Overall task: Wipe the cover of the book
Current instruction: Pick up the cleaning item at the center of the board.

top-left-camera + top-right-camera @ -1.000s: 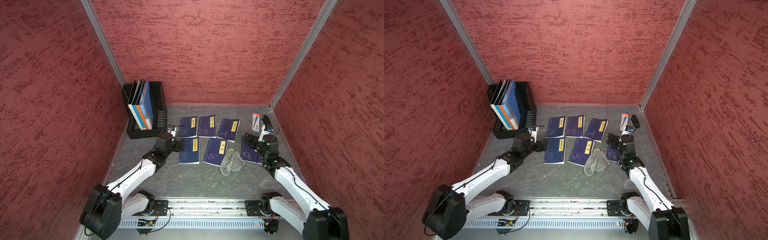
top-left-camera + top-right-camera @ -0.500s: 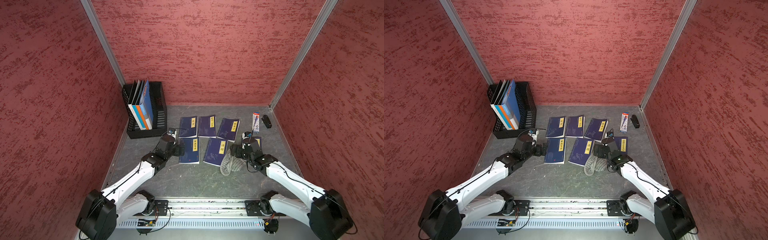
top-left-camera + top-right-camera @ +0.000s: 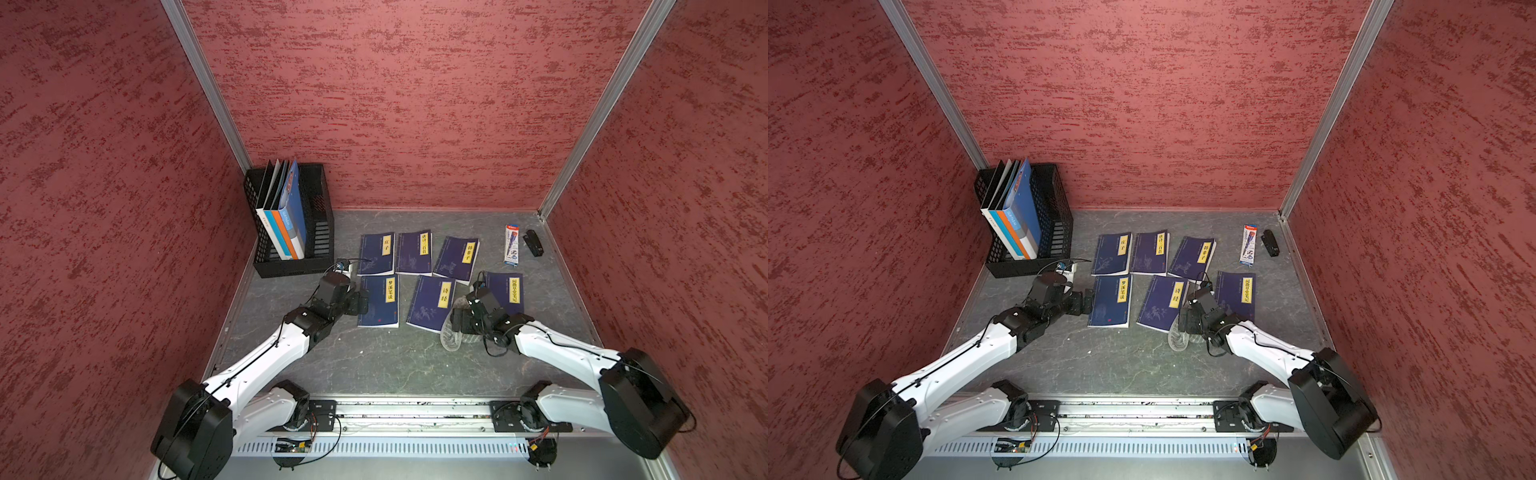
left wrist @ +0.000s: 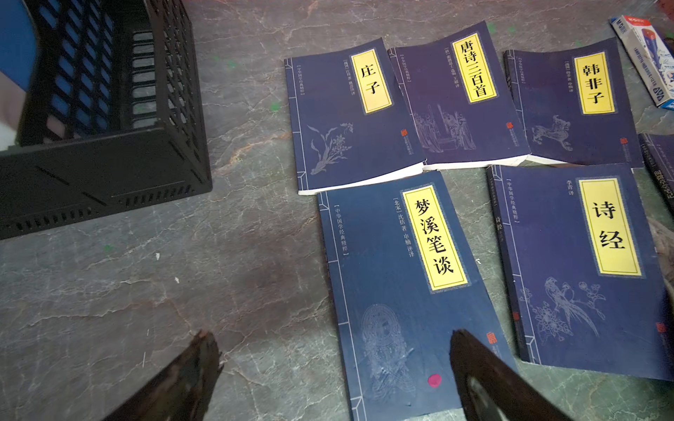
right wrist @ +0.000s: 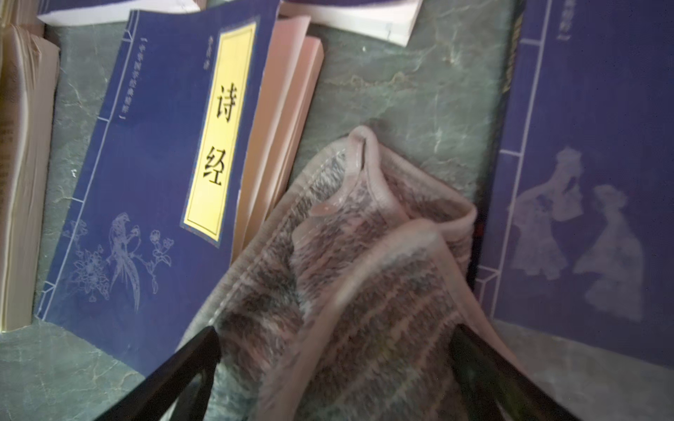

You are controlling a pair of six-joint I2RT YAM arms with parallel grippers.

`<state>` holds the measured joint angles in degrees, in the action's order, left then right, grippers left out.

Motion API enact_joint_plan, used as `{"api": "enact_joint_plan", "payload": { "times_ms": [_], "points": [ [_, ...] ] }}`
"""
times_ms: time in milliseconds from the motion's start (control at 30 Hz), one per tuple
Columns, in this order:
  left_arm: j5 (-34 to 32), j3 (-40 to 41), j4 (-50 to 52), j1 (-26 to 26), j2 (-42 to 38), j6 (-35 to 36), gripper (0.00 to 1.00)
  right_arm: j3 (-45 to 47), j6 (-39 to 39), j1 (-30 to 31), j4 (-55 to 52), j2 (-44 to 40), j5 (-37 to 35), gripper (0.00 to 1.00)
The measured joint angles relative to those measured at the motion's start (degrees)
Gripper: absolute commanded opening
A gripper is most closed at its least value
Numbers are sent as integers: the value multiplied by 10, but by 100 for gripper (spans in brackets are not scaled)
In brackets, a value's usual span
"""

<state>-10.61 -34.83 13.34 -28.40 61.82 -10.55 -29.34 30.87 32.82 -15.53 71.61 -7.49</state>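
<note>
Right end effector [image 5: 335, 333], swung over from the rightmost book [image 3: 505, 291], straddles the crumpled cloth [image 5: 364, 255], jaws apart, nothing gripped; left end effector [image 4: 333, 339], jaws apart, hovers at the book [image 4: 394, 273] with a pink spot, flat on the worktop [image 3: 374, 365]; wiping not begun.

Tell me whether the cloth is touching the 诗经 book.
Touching. The right wrist view shows the cloth lying against the page edge of the 诗经 book and covering one corner of its cover.
</note>
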Motion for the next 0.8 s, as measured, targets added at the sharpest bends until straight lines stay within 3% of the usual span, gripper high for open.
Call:
{"api": "enact_joint_plan", "payload": {
  "times_ms": [200,467,800],
  "points": [
    [0,0,2,0,6,0,100,12,12,7,30,23,5,95],
    [1,0,4,2,10,0,100,20,27,8,79,42,-11,68],
    [13,0,12,4,31,-2,100,33,49,10,56,19,-14,30]
  ]
}}
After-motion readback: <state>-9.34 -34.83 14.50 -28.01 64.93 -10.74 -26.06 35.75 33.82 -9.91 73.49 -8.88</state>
